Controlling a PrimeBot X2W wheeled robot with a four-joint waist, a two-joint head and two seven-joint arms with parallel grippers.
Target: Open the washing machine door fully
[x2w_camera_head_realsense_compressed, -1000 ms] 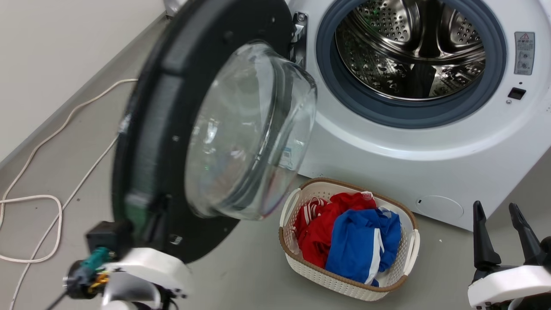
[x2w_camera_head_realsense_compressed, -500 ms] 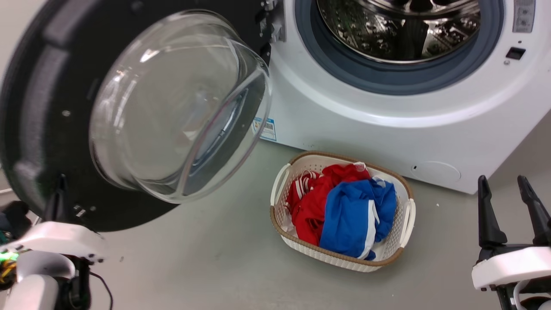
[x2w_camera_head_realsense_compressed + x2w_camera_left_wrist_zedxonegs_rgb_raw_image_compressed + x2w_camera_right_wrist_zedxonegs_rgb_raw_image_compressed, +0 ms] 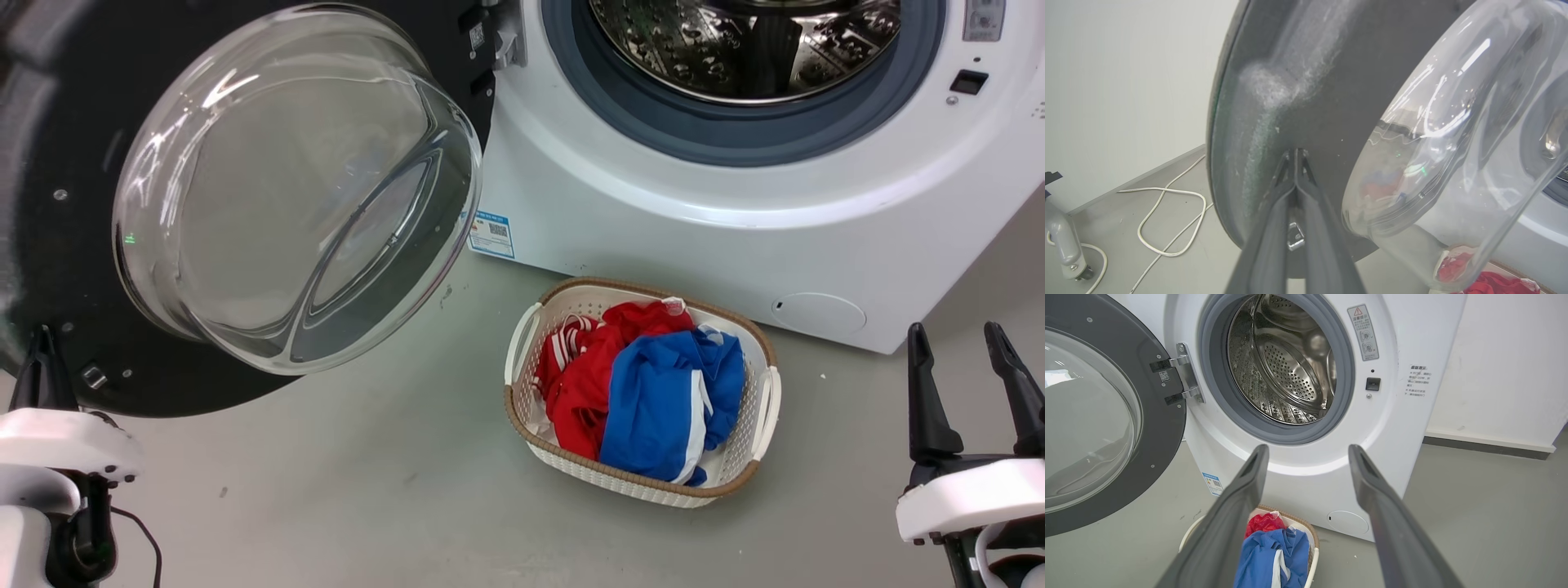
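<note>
The washing machine door (image 3: 49,122) stands swung out to the left of the white washing machine (image 3: 694,220), its wide black rim ringing a clear bulging glass bowl (image 3: 286,188). The steel drum (image 3: 735,41) lies exposed. In the left wrist view my left gripper (image 3: 1295,153) is shut, its tips set against the door's dark inner rim (image 3: 1306,81) beside the bowl. In the head view the left gripper (image 3: 39,339) sits at the door's lower edge. My right gripper (image 3: 963,343) is open and holds nothing at the lower right, away from the door (image 3: 1163,412).
A white woven basket (image 3: 637,287) with red and blue clothes (image 3: 653,392) stands on the grey floor before the machine. A white cable (image 3: 1167,192) loops on the floor behind the door, near a grey post (image 3: 1061,241) and the wall.
The door has swung further out to the left, showing more of its inner face, with my left gripper following it. The head camera has shifted. My right gripper stays open in place.
</note>
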